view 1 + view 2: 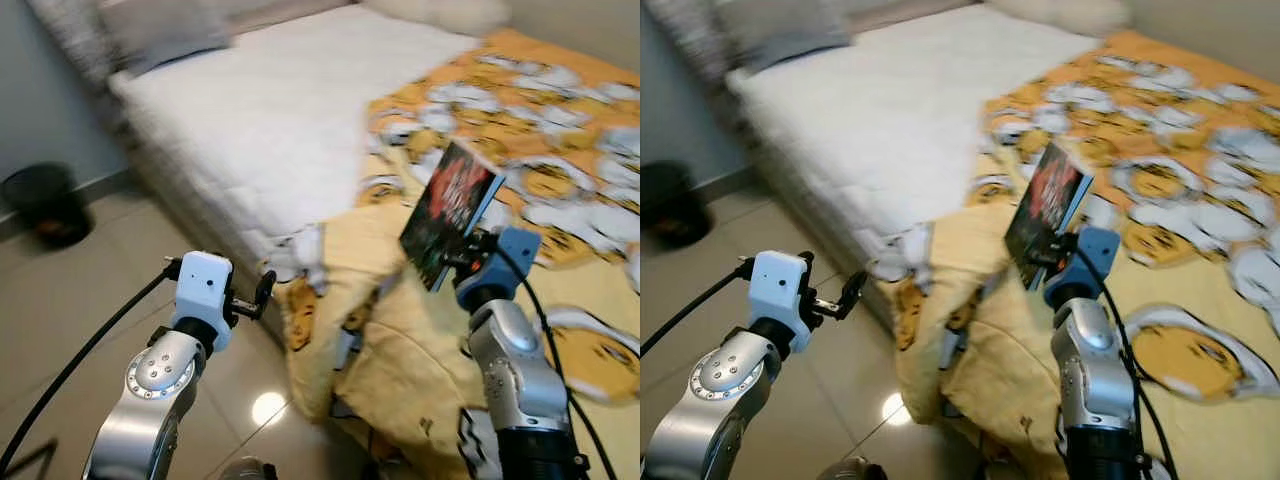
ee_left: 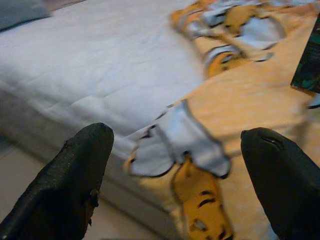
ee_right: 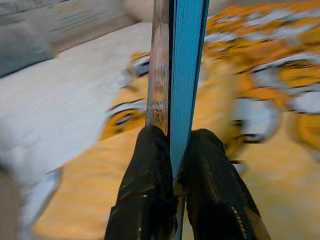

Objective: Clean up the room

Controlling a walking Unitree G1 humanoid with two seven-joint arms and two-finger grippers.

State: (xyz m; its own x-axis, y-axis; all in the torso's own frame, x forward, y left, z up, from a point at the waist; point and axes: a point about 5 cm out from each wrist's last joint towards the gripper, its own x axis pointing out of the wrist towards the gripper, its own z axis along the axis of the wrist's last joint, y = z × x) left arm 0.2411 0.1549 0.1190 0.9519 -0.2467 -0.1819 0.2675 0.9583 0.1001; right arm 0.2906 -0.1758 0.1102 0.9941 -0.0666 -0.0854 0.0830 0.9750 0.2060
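Right gripper [image 3: 172,150]: fingers clamped on a thin book [image 1: 450,212] (dark cover, blue back), held upright above the yellow blanket [image 1: 420,350].
Left gripper [image 2: 180,165]: fingers spread wide, holding nothing, near the bed's [image 1: 270,120] corner.
Floor: dark bin [image 1: 45,203] by the wall.

We see a yellow-orange blanket [image 1: 560,180] patterned with white and black-outlined cartoon figures, a plain white mattress [image 1: 270,120], a book [image 1: 450,212] with dark red-and-black cover and blue edge, and a black bin [image 1: 45,205].
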